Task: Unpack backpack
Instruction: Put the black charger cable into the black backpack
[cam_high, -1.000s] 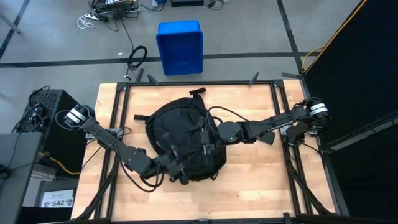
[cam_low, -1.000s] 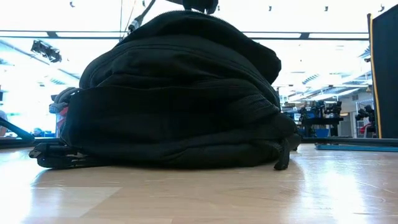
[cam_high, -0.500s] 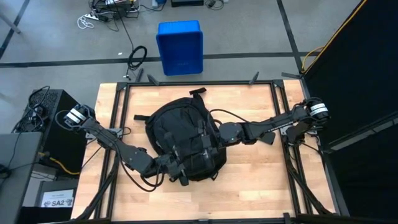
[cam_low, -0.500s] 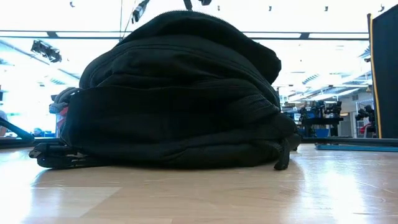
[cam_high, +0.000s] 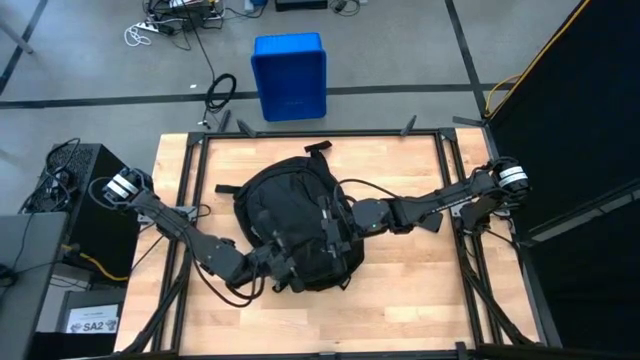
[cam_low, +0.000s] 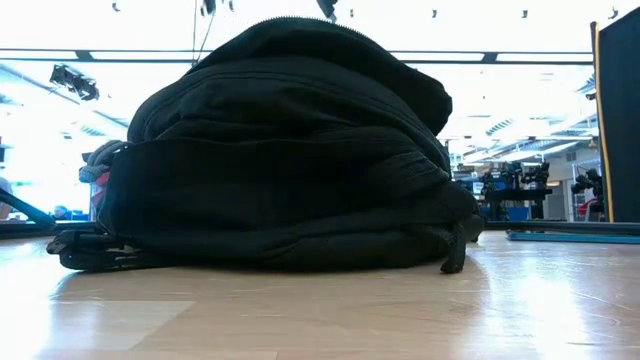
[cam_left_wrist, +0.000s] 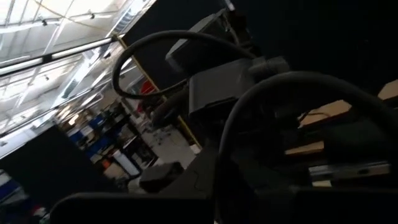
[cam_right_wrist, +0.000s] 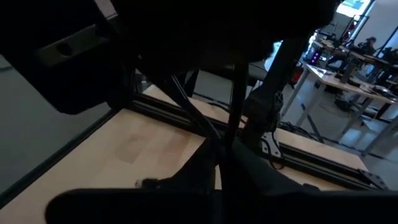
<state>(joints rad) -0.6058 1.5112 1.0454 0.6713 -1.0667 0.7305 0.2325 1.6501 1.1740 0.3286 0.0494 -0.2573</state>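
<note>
The black backpack (cam_high: 290, 205) lies on its back in the middle of the wooden table (cam_high: 420, 290), bulging high in the low view (cam_low: 290, 150). My left gripper (cam_high: 283, 262) reaches in from the table's left and is shut above the backpack. My right gripper (cam_high: 333, 222) comes level from the right over the backpack's top right side and is shut. In the right wrist view the other arm and its cables show dark above the shut fingers (cam_right_wrist: 205, 180). My left gripper is shut in the air above the backpack, coming in level from the table's left. My right gripper is shut above the backpack. It comes level from the table's right.
A blue plastic bin (cam_high: 289, 75) stands on the floor beyond the table's far edge. Black frame rails (cam_high: 320, 135) border the table. Bare wood lies to the left, right and near side of the backpack. A black curtain (cam_high: 580, 120) hangs on the right.
My right gripper has shut above the backpack's top right side while staying in place and rolling a little. The backpack rests where it was.
</note>
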